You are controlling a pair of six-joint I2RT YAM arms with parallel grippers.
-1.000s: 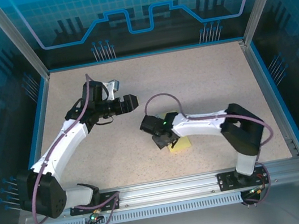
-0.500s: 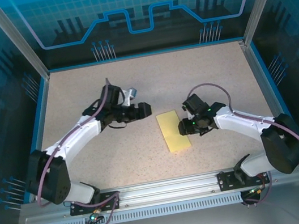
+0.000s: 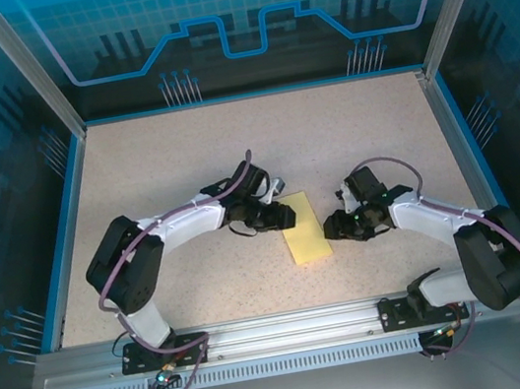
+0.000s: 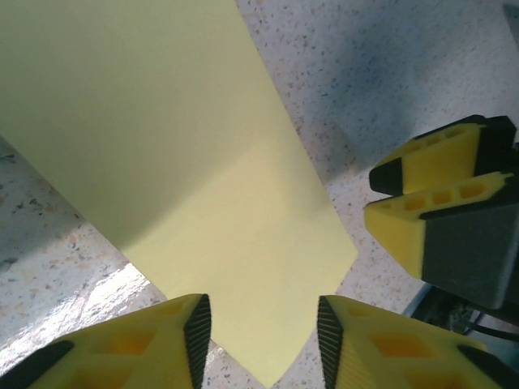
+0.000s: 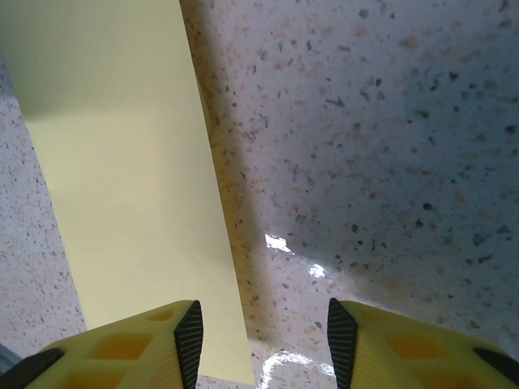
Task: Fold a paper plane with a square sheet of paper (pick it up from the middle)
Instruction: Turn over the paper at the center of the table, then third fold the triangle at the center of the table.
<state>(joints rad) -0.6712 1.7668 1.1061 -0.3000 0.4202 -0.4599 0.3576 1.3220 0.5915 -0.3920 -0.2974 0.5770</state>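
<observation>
The pale-yellow sheet of paper [image 3: 304, 231] lies flat on the speckled table as a narrow rectangle. My left gripper [image 3: 290, 215] is at its upper left side, open, and one corner of the paper [image 4: 243, 243] lies between and below its fingertips [image 4: 261, 340]. My right gripper [image 3: 332, 229] is at the paper's right side, open and low over the table. In the right wrist view the paper's [image 5: 122, 186] long edge runs between the jaws [image 5: 264, 344], and the left finger [image 5: 182, 336] is over the paper. The right gripper's yellow fingers [image 4: 430, 203] show in the left wrist view. The paper is not folded into a plane.
The speckled table [image 3: 184, 157] has a blue border and aluminium frame posts [image 3: 29, 68]. Both arm bases are bolted to the rail [image 3: 292, 327] at the near edge. The two grippers are close together, with the paper between them.
The left arm swung right and toward the near edge onto the paper's corner, its jaws narrowing. The right gripper left the top of the paper and settled at its right edge.
</observation>
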